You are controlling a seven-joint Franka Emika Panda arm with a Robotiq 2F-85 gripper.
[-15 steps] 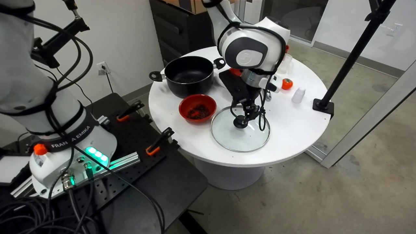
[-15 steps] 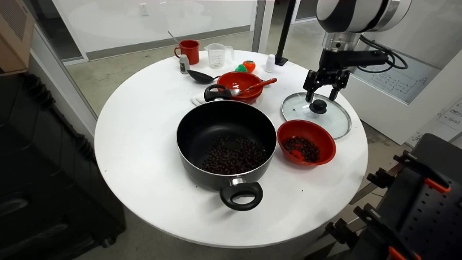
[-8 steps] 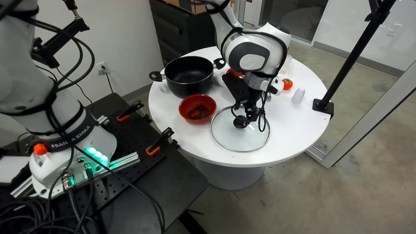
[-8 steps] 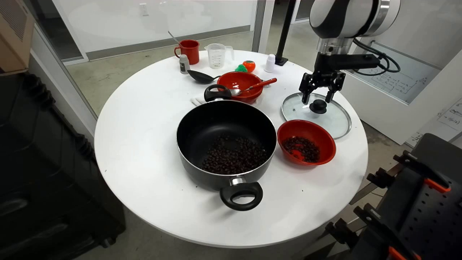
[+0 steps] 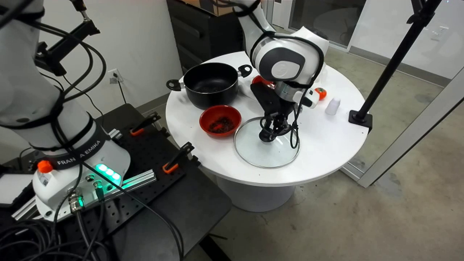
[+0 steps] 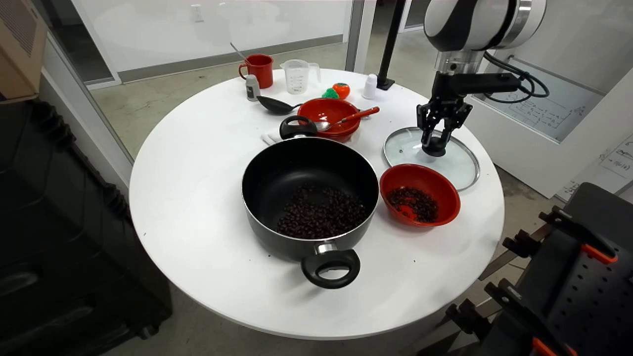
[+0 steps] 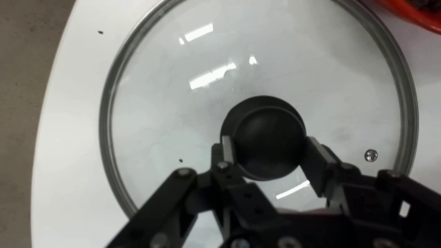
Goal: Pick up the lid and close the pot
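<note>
No longer holds the jaws spread about the black knob, as a moment ago; now pinches the knob between fingers pressed in from opposite sides. Also shows, in both exterior views, a slight slide of the lid toward the red bowl of beans, probably from the squeeze. Seems to finish the reach and make the grasp, and so to ready the lift. Leaves the rest to be done: raising, carrying past the bowl, and lowering onto the pot, uncovered as yet and just beside the bowl.

Lies, in the lid's case, just beside the bowl too, on a different side from the pot, apparently flat on the table; cannot tell whether touching the bowl. Sits beneath the jaws and spreads well beyond them, with only the knob caught between. In the wrist view, shows contact on both flanks of the knob.

Calls next, by guess, for a level rise, high enough to pass the bowl's edge without scraping. Could swivel or tip about the round knob in case of a slack hold.
</note>
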